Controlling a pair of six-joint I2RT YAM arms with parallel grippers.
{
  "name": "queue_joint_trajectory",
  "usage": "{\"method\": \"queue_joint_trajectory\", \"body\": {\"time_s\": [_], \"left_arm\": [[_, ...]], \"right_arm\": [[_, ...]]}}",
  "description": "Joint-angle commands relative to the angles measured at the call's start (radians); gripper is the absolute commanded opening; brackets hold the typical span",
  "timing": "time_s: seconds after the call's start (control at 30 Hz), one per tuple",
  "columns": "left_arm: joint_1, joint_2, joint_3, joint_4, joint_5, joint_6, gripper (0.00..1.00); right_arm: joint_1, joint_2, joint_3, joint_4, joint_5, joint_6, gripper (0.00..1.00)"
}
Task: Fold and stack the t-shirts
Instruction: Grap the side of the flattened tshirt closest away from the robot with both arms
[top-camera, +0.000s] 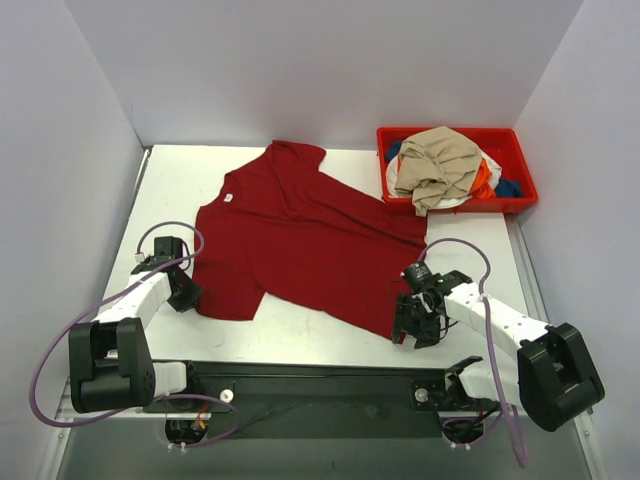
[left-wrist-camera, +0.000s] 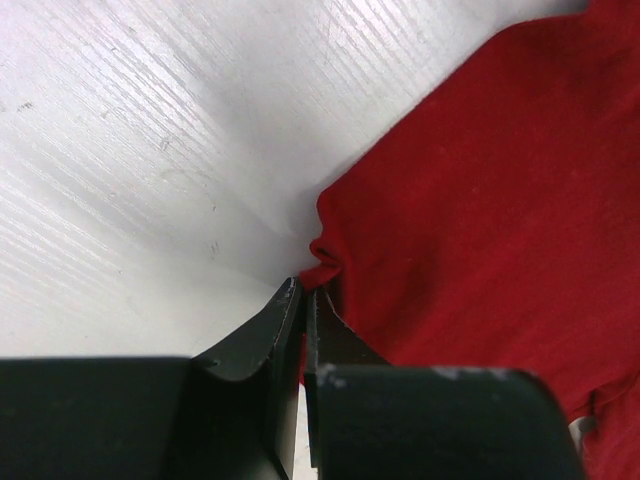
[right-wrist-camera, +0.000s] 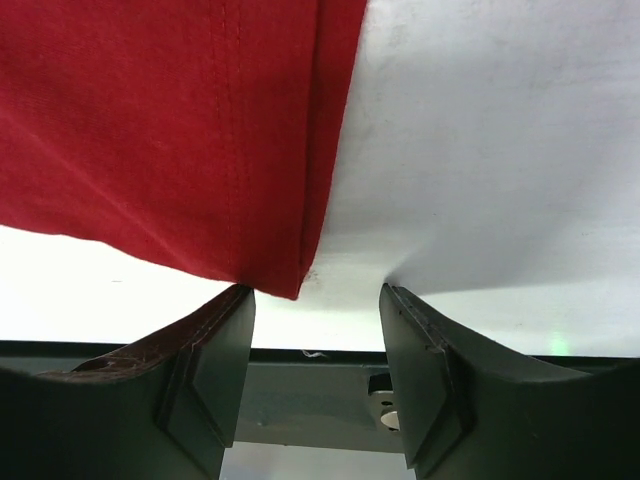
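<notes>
A dark red t-shirt (top-camera: 300, 235) lies spread slantwise across the middle of the table (top-camera: 180, 190). To grip its near right hem corner well, the right end effector (right-wrist-camera: 315, 300), half open and empty, probably should slide forward until both cloth layers sit inside its jaws. The left end effector (left-wrist-camera: 305, 300) is pinched shut on the near left corner. Both arms reach forward and low.
</notes>
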Motion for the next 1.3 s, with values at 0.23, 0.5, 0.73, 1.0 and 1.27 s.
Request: {"method": "queue_joint_trajectory", "body": {"time_s": [0.23, 0.5, 0.73, 1.0, 1.27], "left_arm": [[0.007, 0.013, 0.015, -0.009, 0.027, 0.01, 0.0], [0.029, 0.002, 0.024, -0.021, 0.02, 0.039, 0.0], [0.088, -0.033, 0.049, -0.066, 0.069, 0.041, 0.0], [0.093, -0.05, 0.049, -0.067, 0.09, 0.039, 0.0], [0.093, -0.051, 0.053, -0.067, 0.087, 0.053, 0.0]], "right_arm": [[0.008, 0.057, -0.014, 0.026, 0.008, 0.0, 0.49], [0.012, 0.107, 0.003, 0.04, -0.019, -0.02, 0.26], [0.012, 0.127, 0.02, 0.035, -0.068, -0.052, 0.08], [0.012, 0.14, 0.081, 0.001, -0.05, -0.069, 0.12], [0.009, 0.11, 0.11, -0.011, 0.012, -0.058, 0.42]]}}
